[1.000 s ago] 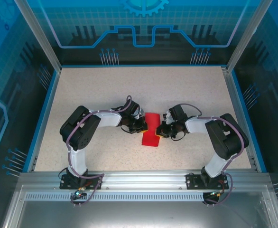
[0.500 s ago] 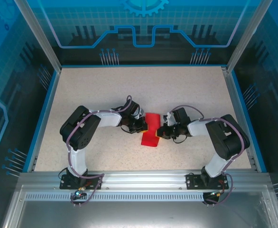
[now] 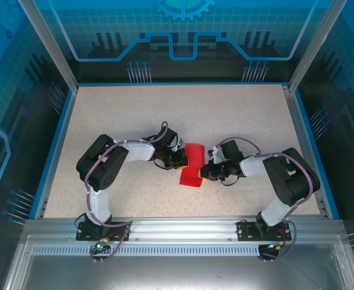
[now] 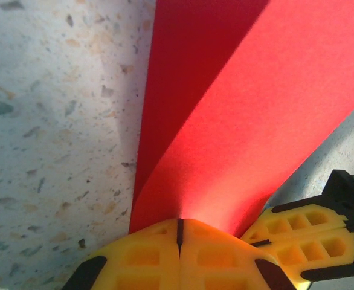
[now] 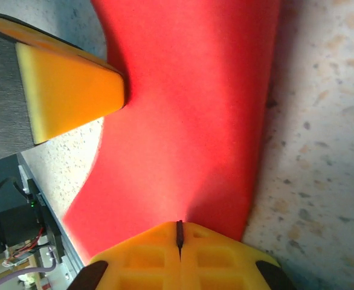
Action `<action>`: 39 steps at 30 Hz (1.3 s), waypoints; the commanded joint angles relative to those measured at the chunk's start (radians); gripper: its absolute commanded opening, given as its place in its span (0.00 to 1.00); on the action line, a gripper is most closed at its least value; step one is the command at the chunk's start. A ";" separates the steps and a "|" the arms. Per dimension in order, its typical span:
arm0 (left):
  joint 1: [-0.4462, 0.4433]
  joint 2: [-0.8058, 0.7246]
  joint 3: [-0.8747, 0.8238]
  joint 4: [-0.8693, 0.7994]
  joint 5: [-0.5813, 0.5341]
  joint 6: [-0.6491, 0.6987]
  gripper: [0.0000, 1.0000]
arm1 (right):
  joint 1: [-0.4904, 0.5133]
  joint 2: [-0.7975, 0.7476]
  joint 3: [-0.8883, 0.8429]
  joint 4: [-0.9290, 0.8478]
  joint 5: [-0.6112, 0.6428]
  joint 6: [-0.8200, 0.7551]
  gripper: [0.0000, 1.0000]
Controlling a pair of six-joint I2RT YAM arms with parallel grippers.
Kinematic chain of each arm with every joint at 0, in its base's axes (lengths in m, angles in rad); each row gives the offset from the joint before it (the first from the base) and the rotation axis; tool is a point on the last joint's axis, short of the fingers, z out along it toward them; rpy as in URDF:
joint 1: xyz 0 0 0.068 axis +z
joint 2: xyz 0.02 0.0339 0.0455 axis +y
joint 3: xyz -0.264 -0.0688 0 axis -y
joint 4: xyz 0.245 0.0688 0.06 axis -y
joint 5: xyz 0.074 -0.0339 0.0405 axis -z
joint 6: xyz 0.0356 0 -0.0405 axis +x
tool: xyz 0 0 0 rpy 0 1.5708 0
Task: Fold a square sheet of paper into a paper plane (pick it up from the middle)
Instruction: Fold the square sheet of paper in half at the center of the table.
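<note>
Left hand (image 3: 180, 161) and right hand (image 3: 205, 171) both pinch the bent square sheet of paper (image 3: 193, 155) over the tabletop (image 3: 135, 115); the right hand has edged nearer its base.

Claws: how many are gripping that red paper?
2. The left gripper is shut on the left edge of the paper; the right gripper is shut on its right edge, a little nearer the arm bases. The paper sits mid-table.
</note>
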 commanded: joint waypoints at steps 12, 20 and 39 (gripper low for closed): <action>-0.007 0.078 -0.028 -0.103 -0.082 0.024 0.00 | 0.058 -0.054 -0.005 -0.006 -0.018 0.040 0.00; -0.007 0.081 -0.016 -0.120 -0.090 0.029 0.00 | 0.086 -0.059 -0.042 -0.005 0.028 0.059 0.00; -0.007 0.084 -0.009 -0.131 -0.088 0.039 0.00 | 0.049 -0.190 -0.134 0.007 0.018 0.092 0.00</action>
